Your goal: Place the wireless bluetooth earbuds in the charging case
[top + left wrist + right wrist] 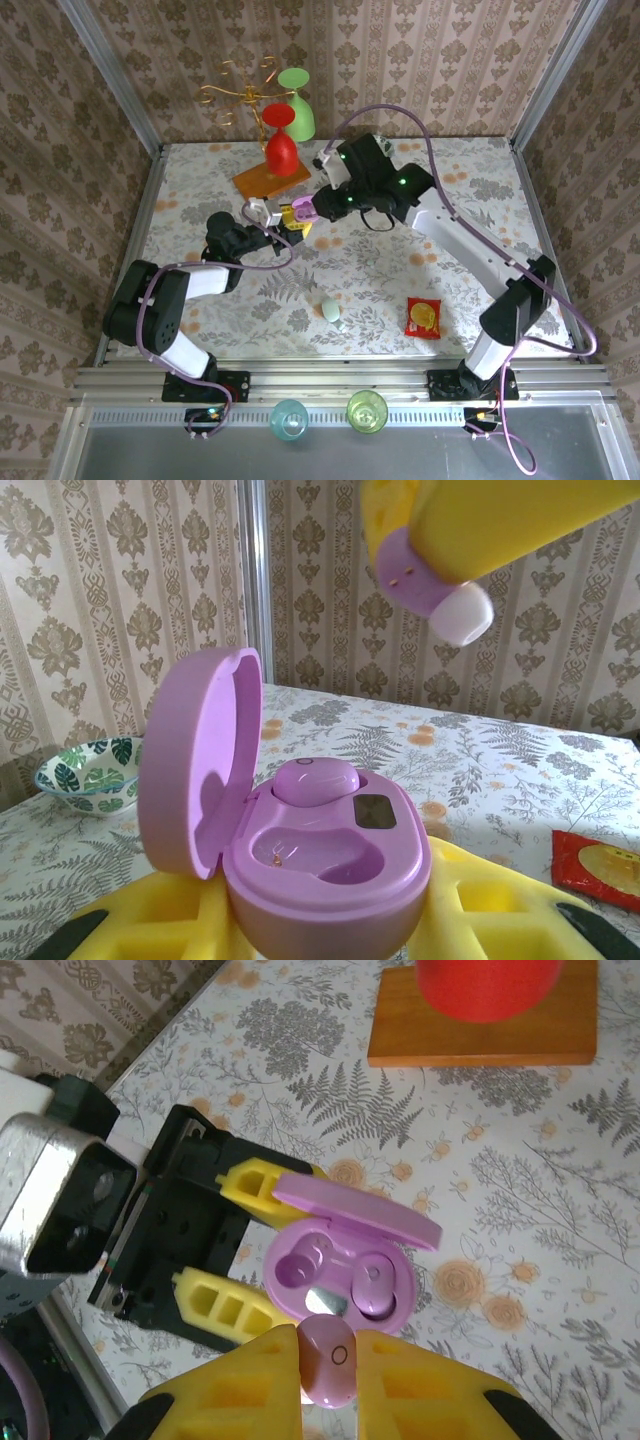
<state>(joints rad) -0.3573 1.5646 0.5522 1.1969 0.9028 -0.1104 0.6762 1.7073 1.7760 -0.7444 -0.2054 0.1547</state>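
A: At 11 o'clock off table centre, what's there?
B: Lilac case (335, 1282), off the table, clamped at its body between the yellow fingers (228, 1306) of the left gripper (285, 224). The lid (200, 765) is open and stands upright at the case's 9 o'clock in the left wrist view.

A: Right gripper?
B: The right gripper (328, 1332) is pressed together on the held earbud (428, 580), just above the case and apart from it.

A: Bud axis?
B: Its long axis runs 12 to 6 between the fingers in the right wrist view. In the left wrist view it's tilted, with the pale tip down toward 4 o'clock and the lilac end up.

A: Inside the case?
B: The seated earbud (315, 780) is in the back pocket in the left wrist view. The front pocket (320, 855) is bare, with a gold contact showing.

A: Surroundings?
B: Wooden board (268, 180) with a red glass (282, 140) on it, at 11. Green glass (298, 100) and gold rack (238, 95) behind that. Red packet (422, 317) at 4, well apart. Mint piece (331, 311) at 6, too small to tell bud or case. Leaf-print bowl (88, 773) at 9 in the left wrist view.

A: Anything blocking?
B: The lid stands beside the pockets, not over them.
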